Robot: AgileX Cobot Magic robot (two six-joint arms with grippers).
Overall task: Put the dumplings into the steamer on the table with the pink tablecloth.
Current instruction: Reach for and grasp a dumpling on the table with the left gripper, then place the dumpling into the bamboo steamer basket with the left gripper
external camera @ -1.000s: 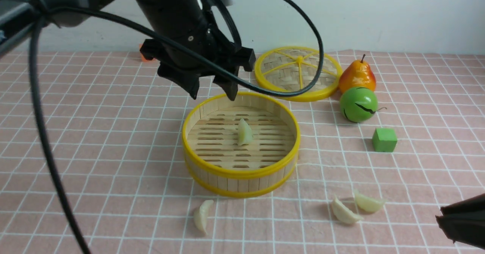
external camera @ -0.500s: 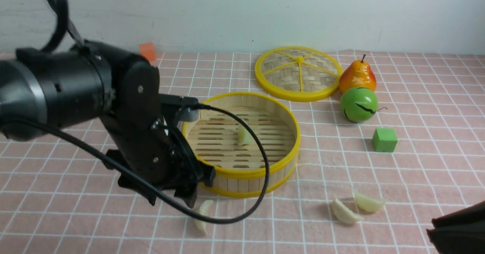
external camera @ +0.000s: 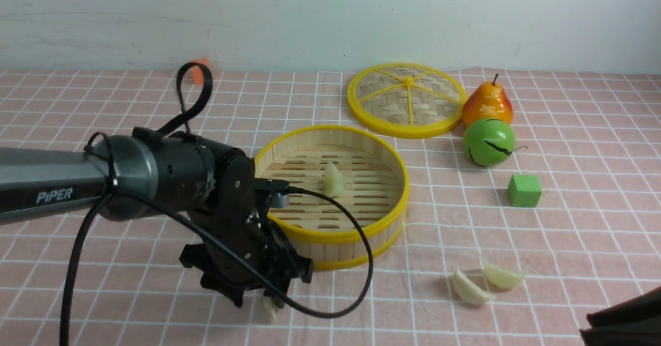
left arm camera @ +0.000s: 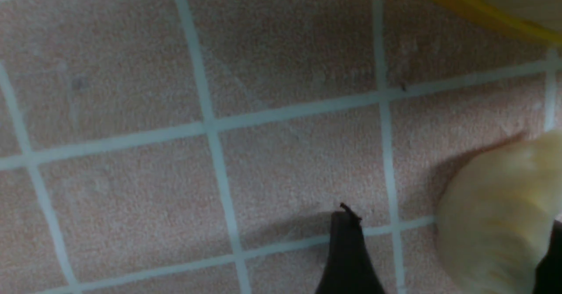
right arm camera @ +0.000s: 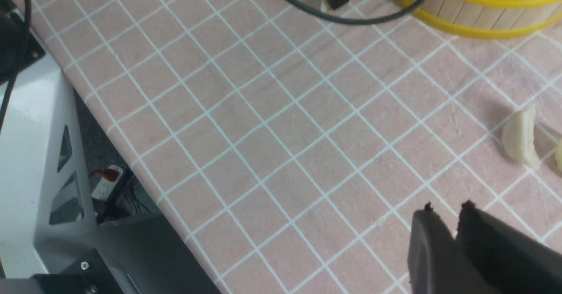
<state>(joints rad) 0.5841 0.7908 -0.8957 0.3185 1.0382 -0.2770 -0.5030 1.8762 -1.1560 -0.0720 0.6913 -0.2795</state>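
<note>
The steamer (external camera: 330, 232) stands mid-table on the pink tablecloth (external camera: 129, 129) and holds one dumpling (external camera: 334, 179). My left gripper (external camera: 258, 300) is low on the cloth just in front of the steamer. It is open, with its jaws on either side of a second dumpling (external camera: 269, 309). In the left wrist view that dumpling (left arm camera: 496, 210) lies on the cloth close to one finger, apart from the other finger (left arm camera: 347, 250). Two more dumplings (external camera: 469, 288) (external camera: 502, 276) lie side by side at the front right. My right gripper (right arm camera: 448, 206) is slightly open and empty, raised at the front right corner (external camera: 619, 325).
The flat woven lid (external camera: 406, 99) lies behind the steamer. A pear (external camera: 486, 103), a green ball-like fruit (external camera: 488, 142) and a green cube (external camera: 523, 190) sit to the right. A small orange block (external camera: 199, 69) is at the back. The table's front edge (right arm camera: 109, 123) shows in the right wrist view.
My left arm has swung from above the steamer's far rim to its front and come down over the dumpling lying there. My right gripper has sunk slightly.
</note>
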